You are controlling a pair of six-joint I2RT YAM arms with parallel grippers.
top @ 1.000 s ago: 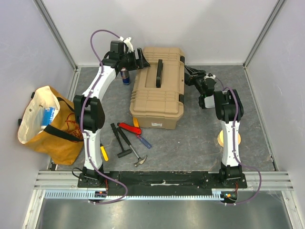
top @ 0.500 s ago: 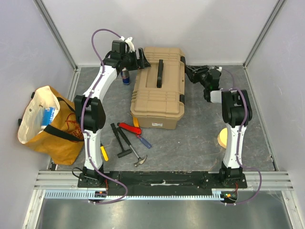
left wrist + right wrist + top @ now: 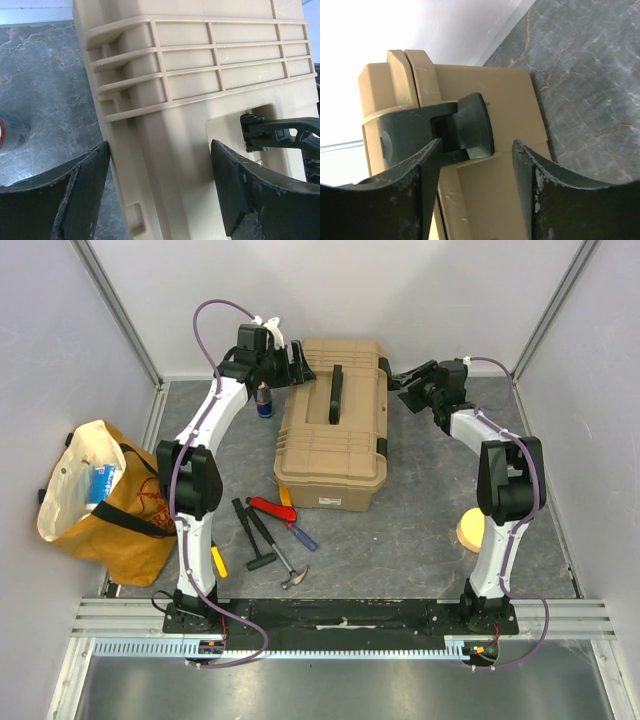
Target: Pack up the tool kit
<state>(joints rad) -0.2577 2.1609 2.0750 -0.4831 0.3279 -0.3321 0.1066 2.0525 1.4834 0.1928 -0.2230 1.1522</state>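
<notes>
The tan toolbox (image 3: 335, 435) lies shut in the middle of the table, with a black handle (image 3: 335, 392) on its lid. My left gripper (image 3: 296, 362) is open at the box's far left corner; in the left wrist view (image 3: 160, 192) its jaws straddle the box's ribbed edge (image 3: 200, 75). My right gripper (image 3: 410, 380) is open at the box's far right side; in the right wrist view (image 3: 477, 165) it faces a black latch (image 3: 457, 132) on the box (image 3: 500, 95). A hammer (image 3: 283, 562), a red-handled tool (image 3: 268, 507) and black tools (image 3: 250, 530) lie in front of the box.
A yellow bag (image 3: 100, 505) stands at the left. A can (image 3: 263, 400) stands left of the box, also in the left wrist view (image 3: 10, 132). A tan disc (image 3: 470, 532) lies by the right arm. A yellow-handled tool (image 3: 217, 560) lies near the left arm's base.
My right arm has swung out to the right, turning its gripper and opening it wider by the far right latch of the box. The left arm has barely moved.
</notes>
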